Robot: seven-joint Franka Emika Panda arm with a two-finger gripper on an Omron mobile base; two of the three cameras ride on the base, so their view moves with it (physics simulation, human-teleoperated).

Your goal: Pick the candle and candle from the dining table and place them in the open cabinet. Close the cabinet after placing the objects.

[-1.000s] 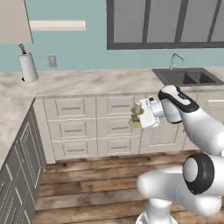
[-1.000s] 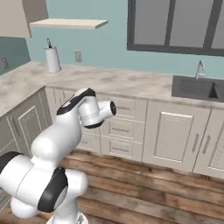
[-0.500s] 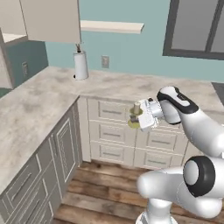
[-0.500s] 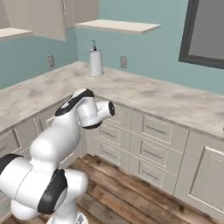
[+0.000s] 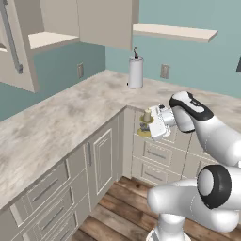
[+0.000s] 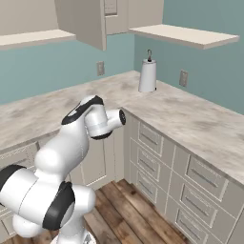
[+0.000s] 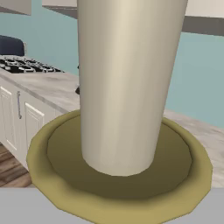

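Observation:
The stubby white candle [image 5: 146, 116] on its wide brass holder [image 5: 143, 131] is held in front of the arm, above the floor beside the corner counter. My gripper [image 5: 151, 125] is shut on the candle. In the hand view the candle [image 7: 127, 83] and its brass base [image 7: 118, 183] are very close and hide the fingertips. The cream wall cabinet stands open at the upper left, with its door [image 5: 14, 47] swung out and a pale inner shelf [image 5: 47, 40]. It also appears at the top of the right base view [image 6: 81, 21]. The slim taper candle and the dining table are out of view.
An L-shaped marble-look worktop [image 5: 61, 122] over cream drawers wraps the corner. A paper towel roll [image 5: 135, 71] stands near the wall under a floating shelf [image 5: 174, 32]. A stove [image 7: 26, 65] sits on the far counter. Wooden floor lies below the arm.
The whole picture has shifted: the base has turned left, bringing the corner and the open cabinet into view. The arm keeps the same pose with the candle still held.

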